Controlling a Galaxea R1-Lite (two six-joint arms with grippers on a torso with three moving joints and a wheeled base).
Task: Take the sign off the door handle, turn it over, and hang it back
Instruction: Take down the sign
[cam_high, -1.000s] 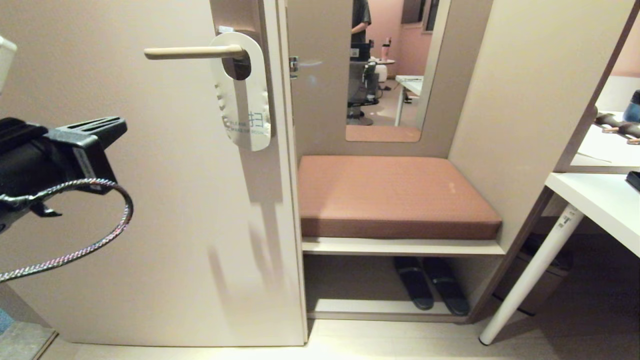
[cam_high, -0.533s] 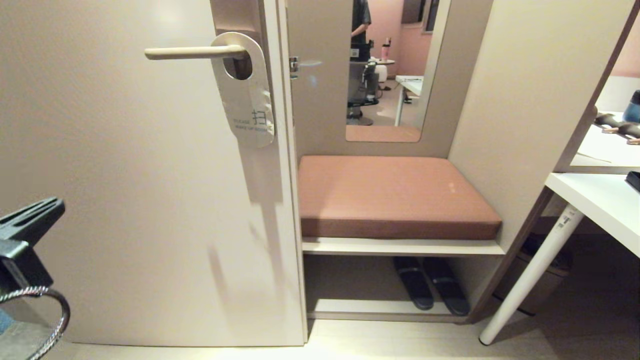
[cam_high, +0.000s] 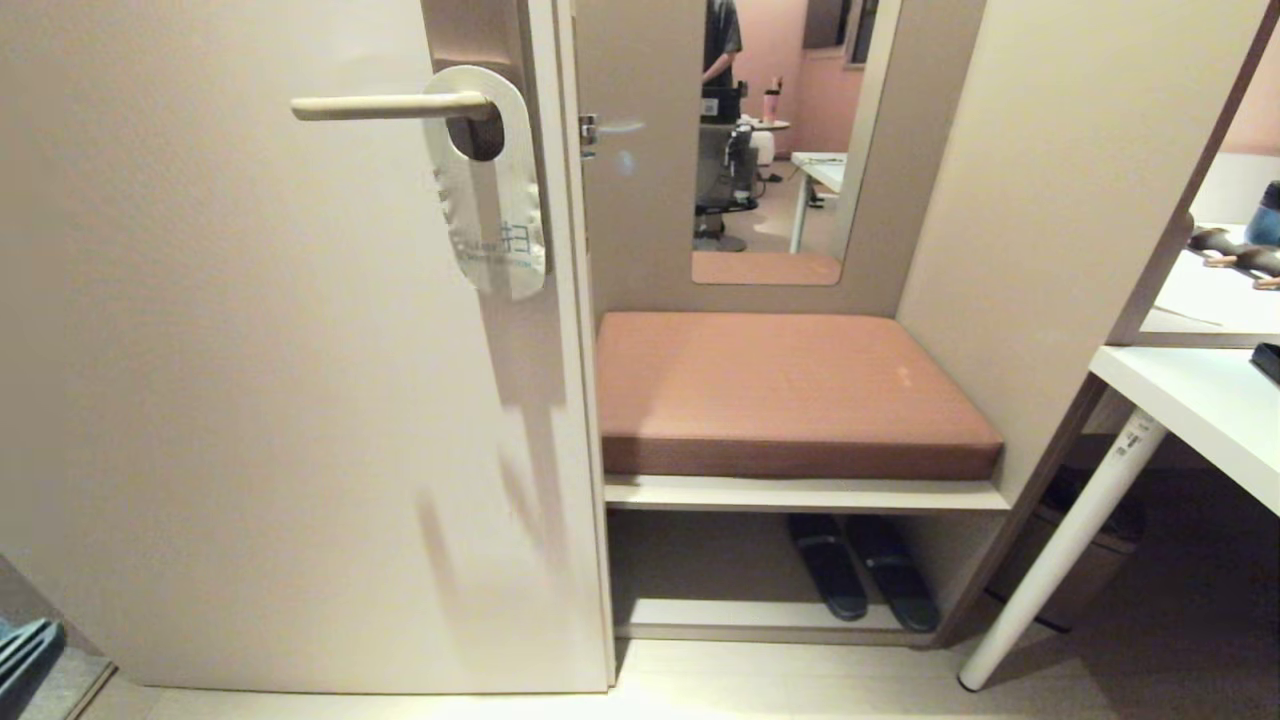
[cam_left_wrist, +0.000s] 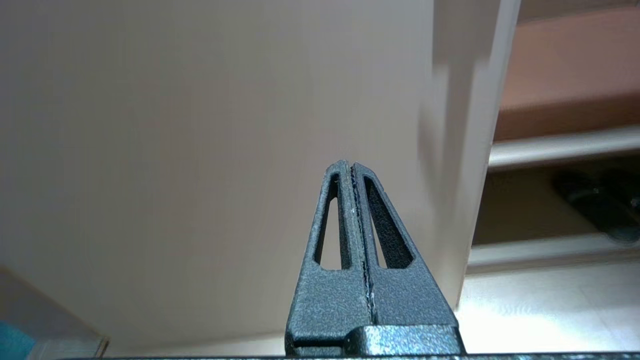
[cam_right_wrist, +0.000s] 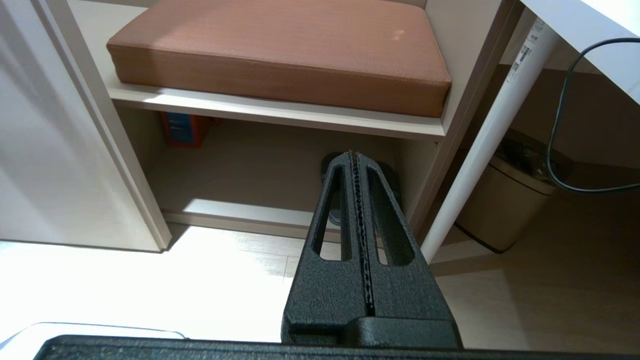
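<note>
The sign (cam_high: 487, 180) hangs by its hole on the door handle (cam_high: 385, 105), lying against the beige door (cam_high: 250, 400), pale face outward with faint lettering low down. The left gripper (cam_left_wrist: 352, 167) points at the door's lower part, fingers pressed together and empty. The right gripper (cam_right_wrist: 354, 156) is likewise closed on nothing, aimed toward the shelf (cam_right_wrist: 270, 110) beneath the brown cushion (cam_right_wrist: 280, 45)

You get warm indoor light, soft shadows streaking the beige door (cam_high: 250, 400), floor glare, and motion blur in the left wrist view.
</note>
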